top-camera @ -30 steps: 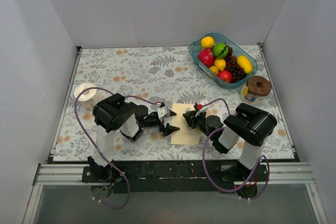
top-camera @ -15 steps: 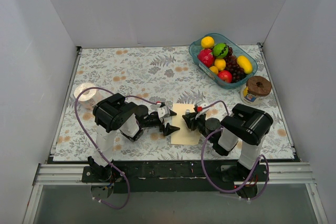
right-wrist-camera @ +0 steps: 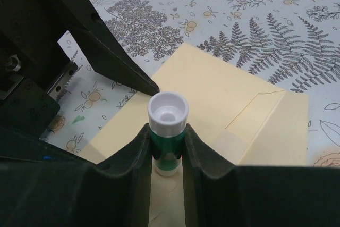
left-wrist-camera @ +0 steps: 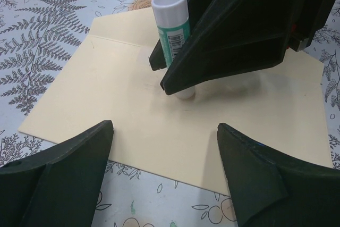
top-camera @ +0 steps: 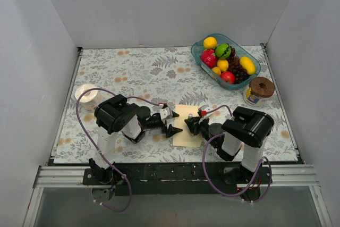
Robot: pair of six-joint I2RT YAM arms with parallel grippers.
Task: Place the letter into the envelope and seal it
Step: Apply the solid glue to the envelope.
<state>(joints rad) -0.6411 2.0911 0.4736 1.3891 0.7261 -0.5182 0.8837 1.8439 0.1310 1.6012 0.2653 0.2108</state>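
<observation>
Slightly lower in top view now, right gripper (right-wrist-camera: 168, 155) clamps glue stick (right-wrist-camera: 168, 111) on envelope (left-wrist-camera: 133, 115); left gripper (left-wrist-camera: 164, 126) gapes empty; sealing underway

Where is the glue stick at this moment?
In the right wrist view, the glue stick stands in the right claw, its lower end on the cream envelope; the open left claw faces it.

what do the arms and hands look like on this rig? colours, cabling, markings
The left arm and right arm are boxy black housings with white link sections. A purple cable loops loose along each. The left hand and right hand have matte black wedge-shaped fingers tapering to tips.
</observation>
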